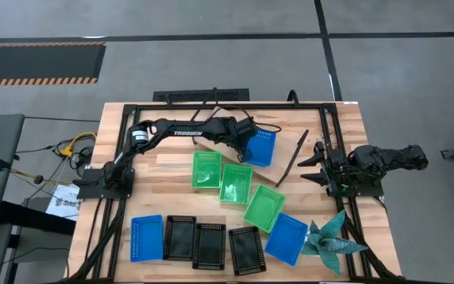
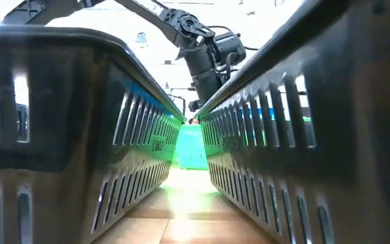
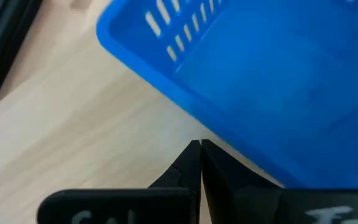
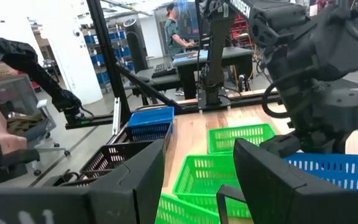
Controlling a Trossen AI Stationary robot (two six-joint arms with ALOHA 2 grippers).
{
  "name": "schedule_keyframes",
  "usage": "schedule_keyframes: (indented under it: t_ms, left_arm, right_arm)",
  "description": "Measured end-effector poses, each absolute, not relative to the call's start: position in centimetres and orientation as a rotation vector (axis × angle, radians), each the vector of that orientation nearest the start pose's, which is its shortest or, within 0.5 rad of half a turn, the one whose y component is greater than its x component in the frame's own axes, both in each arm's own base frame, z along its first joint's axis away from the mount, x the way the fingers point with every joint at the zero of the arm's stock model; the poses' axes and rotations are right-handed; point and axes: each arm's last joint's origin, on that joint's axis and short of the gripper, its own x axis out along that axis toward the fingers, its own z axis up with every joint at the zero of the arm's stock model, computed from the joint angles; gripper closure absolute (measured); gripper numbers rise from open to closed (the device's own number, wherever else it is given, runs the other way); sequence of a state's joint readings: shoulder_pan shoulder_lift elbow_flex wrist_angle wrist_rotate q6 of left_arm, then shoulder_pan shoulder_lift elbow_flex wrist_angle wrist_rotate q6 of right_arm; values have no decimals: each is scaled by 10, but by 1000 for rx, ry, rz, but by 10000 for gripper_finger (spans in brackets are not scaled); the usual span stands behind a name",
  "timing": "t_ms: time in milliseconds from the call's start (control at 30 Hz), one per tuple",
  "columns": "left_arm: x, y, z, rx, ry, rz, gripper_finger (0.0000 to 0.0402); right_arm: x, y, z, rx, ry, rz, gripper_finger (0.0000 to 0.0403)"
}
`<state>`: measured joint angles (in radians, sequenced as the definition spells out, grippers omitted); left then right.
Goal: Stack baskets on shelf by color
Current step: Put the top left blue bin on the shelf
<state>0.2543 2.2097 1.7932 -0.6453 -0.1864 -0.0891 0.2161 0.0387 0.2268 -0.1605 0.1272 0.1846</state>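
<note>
Blue basket [image 1: 262, 147] on the shelf [image 1: 286, 155], far side.
Left claw [image 3: 200, 144] pinched together beside it; right claw [image 4: 197, 180] waits apart. Next: another blue.

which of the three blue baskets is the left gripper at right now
The blue basket on the shelf at the table's far side: the left gripper is at its edge. The other two blue baskets sit along the near edge.

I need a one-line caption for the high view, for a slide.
Left gripper reaches a blue basket on the shelf; eight baskets remain on the table, right gripper idle.
</note>
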Motion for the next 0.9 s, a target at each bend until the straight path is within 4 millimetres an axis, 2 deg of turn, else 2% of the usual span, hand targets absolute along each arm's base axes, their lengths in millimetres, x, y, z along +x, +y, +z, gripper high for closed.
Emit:
schedule_keyframes:
  t_ms: [133,433,900]
  left_arm:
    - [459,125,189,-117,1019,443,401]
    - [469,123,207,-101,937,400,401]
    - [477,116,212,-100,859,304,401]
  right_arm:
    - [81,14,221,189,-17,91,188]
    - [81,14,221,189,-15,90,188]
    - [81,14,221,189,-14,90,188]
